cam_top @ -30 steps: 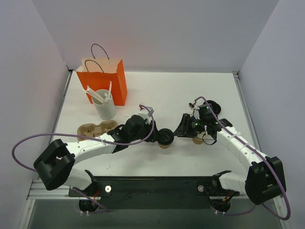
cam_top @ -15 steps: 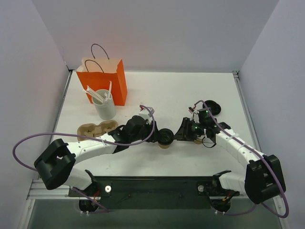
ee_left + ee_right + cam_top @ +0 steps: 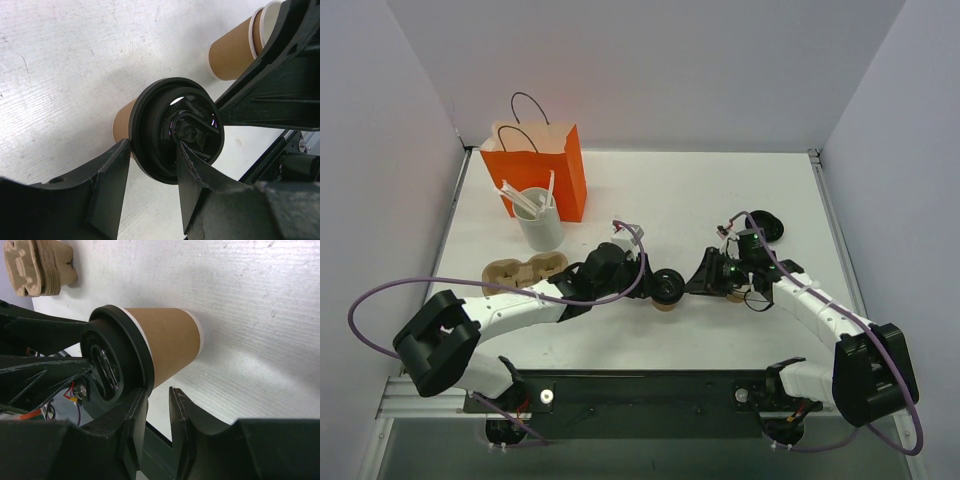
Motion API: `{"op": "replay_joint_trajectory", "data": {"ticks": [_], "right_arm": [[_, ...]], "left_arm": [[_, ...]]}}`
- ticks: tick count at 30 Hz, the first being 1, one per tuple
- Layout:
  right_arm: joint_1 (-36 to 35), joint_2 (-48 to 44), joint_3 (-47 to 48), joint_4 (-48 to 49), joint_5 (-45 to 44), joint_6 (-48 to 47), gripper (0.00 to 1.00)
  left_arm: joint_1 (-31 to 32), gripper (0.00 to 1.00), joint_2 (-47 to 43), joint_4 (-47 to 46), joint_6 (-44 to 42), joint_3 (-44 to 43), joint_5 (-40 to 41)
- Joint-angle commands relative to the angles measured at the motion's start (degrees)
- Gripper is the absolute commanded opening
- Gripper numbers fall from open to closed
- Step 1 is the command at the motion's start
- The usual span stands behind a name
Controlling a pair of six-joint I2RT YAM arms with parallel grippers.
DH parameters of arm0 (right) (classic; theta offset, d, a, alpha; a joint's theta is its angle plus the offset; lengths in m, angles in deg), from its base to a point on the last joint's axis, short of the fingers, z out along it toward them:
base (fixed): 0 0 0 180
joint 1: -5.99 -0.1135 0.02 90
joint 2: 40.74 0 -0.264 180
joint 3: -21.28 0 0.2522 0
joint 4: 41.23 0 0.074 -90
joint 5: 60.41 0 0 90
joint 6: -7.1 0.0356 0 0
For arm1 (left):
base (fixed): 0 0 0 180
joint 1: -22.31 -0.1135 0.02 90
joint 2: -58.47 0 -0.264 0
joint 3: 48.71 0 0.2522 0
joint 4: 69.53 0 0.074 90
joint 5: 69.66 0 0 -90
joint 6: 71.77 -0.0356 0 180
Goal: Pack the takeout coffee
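Note:
The takeout coffee (image 3: 667, 289), a tan paper cup with a black lid, stands at the table's middle front. It also shows in the left wrist view (image 3: 175, 127) and the right wrist view (image 3: 165, 342). My left gripper (image 3: 653, 284) (image 3: 152, 150) is closing on the lid's rim, one finger outside the edge and one on the lid's top. My right gripper (image 3: 698, 280) (image 3: 157, 392) is just right of the cup, its jaws nearly together with nothing between them. One finger (image 3: 132, 412) touches the lid's rim.
A lidless tan cup (image 3: 735, 293) (image 3: 232, 50) sits under my right wrist. A loose black lid (image 3: 768, 225) lies behind it. The orange bag (image 3: 535, 170), a white cup of stirrers (image 3: 540, 222) and a cardboard carrier (image 3: 523, 270) (image 3: 40, 265) stand at the left.
My right gripper has shifted slightly down and toward the lidded cup. My left gripper and the cup have stayed in place.

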Motion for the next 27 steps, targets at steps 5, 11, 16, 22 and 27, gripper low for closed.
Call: {"op": "replay_joint_trajectory", "data": {"ticks": [5, 11, 16, 22, 27], "right_arm": [[0.3, 1.4, -5.3, -0.9, -7.1, -1.3, 0.24], [0.3, 0.2, -4.4, -1.9, -6.1, -1.5, 0.24], [0.6, -5.7, -0.1, -3.8, -3.8, 0.1, 0.25], [2.2, -6.3, 4.3, -6.0, -5.1, -0.3, 0.24], [2.5, -3.6, 5.6, -4.9, -5.3, -0.9, 0.22]], "left_arm": [[0.7, 0.5, 3.5, 4.2, -0.6, 2.1, 2.5], [0.7, 0.5, 4.5, 4.1, -0.3, 2.3, 2.8], [0.8, 0.5, 4.5, 4.1, -1.0, 2.3, 2.9], [0.7, 0.5, 5.6, 4.2, -5.4, 0.9, 1.7], [0.7, 0.5, 7.2, 3.8, -7.1, 0.1, 0.6]]}}
